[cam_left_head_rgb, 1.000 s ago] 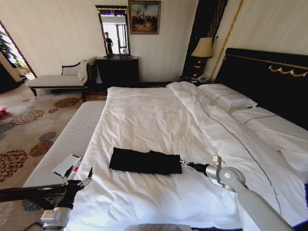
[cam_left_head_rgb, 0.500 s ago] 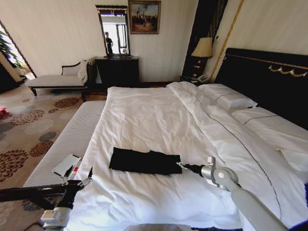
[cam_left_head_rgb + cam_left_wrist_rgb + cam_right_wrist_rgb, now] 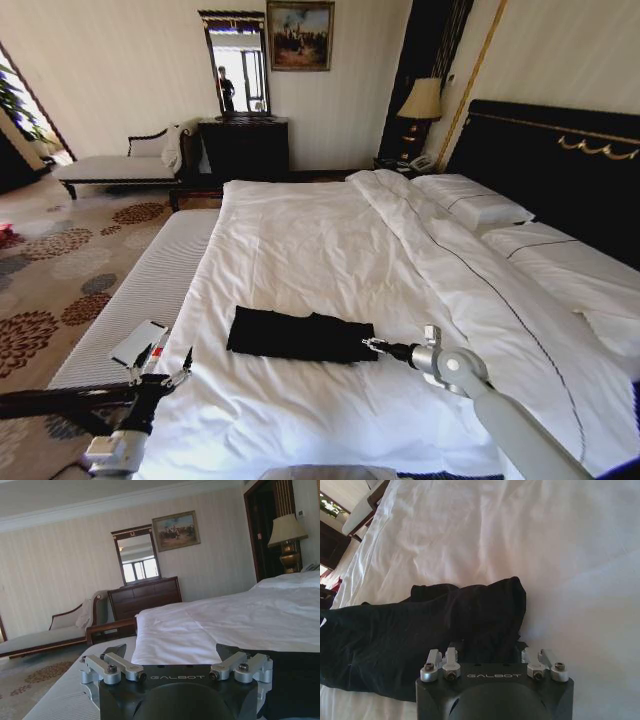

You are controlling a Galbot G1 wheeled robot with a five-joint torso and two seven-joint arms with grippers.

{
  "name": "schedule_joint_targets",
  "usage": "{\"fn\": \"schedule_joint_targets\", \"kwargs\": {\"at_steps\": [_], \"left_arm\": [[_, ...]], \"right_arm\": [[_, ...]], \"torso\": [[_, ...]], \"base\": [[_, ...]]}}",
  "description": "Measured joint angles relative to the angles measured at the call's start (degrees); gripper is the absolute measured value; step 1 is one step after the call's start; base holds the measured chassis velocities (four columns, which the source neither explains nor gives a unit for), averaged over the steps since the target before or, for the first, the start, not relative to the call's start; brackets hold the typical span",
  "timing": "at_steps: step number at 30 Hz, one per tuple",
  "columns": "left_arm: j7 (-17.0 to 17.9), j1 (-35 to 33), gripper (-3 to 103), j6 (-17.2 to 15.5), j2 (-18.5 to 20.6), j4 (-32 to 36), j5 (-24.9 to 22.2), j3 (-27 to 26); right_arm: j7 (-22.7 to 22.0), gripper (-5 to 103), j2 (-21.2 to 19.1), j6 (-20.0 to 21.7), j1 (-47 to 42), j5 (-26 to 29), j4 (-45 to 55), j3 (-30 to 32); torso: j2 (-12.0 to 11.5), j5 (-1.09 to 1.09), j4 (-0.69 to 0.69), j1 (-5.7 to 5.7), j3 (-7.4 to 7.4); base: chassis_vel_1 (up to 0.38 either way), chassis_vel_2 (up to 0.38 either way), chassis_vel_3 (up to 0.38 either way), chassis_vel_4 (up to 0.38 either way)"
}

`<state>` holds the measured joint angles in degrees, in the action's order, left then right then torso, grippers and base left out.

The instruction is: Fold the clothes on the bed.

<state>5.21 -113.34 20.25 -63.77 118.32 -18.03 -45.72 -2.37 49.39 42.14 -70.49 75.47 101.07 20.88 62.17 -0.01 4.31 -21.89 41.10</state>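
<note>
Head view: your right gripper [image 3: 371, 346] meets the shirt [image 3: 298, 335] edge on the bed [image 3: 300, 240]; whether its jaws grip, you cannot tell. Pinch all layers. Left gripper [image 3: 160, 364] waits, jaws apart.

I count one black T-shirt [image 3: 300, 336] on one bed [image 3: 300, 250], two pillows [image 3: 475, 205] by its headboard, one lamp [image 3: 421, 100] beside that headboard, and my two tools: left tool [image 3: 160, 362], right tool [image 3: 368, 345].

The soft black T-shirt [image 3: 300, 336] lies on the big white bed [image 3: 330, 250], right gripper [image 3: 370, 346] seemingly touching its right end.
</note>
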Motion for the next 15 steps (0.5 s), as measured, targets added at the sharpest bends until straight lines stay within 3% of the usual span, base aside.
{"fn": "schedule_joint_targets", "kwargs": {"at_steps": [1,3,10,12,15], "left_arm": [[0.0,0.0,100,0.0,0.0,0.0,0.0,0.0],[0.0,0.0,100,0.0,0.0,0.0,0.0,0.0],[0.0,0.0,100,0.0,0.0,0.0,0.0,0.0],[0.0,0.0,100,0.0,0.0,0.0,0.0,0.0],[0.0,0.0,100,0.0,0.0,0.0,0.0,0.0]], "right_arm": [[0.1,46,0.1,0.0,0.0,-0.3,0.0,-0.1],[0.2,46,0.1,0.0,0.0,-0.5,0.0,-0.1],[0.3,14,0.1,0.0,0.0,-0.6,0.6,-0.1],[0.3,14,0.1,0.0,0.0,-0.7,0.7,-0.1],[0.2,2,0.1,0.0,-0.3,-0.7,1.1,0.2]], "torso": [[0.0,0.0,0.0,0.0,0.0],[0.0,0.0,0.0,0.0,0.0],[0.0,0.0,0.0,0.0,0.0],[0.0,0.01,0.0,0.0,0.0],[0.0,0.01,0.0,0.0,0.0]], "base": [[0.0,0.0,0.0,0.0],[0.0,0.0,0.0,0.0],[0.0,0.0,0.0,0.0],[0.0,0.0,0.0,0.0],[0.0,0.0,0.0,0.0]]}}
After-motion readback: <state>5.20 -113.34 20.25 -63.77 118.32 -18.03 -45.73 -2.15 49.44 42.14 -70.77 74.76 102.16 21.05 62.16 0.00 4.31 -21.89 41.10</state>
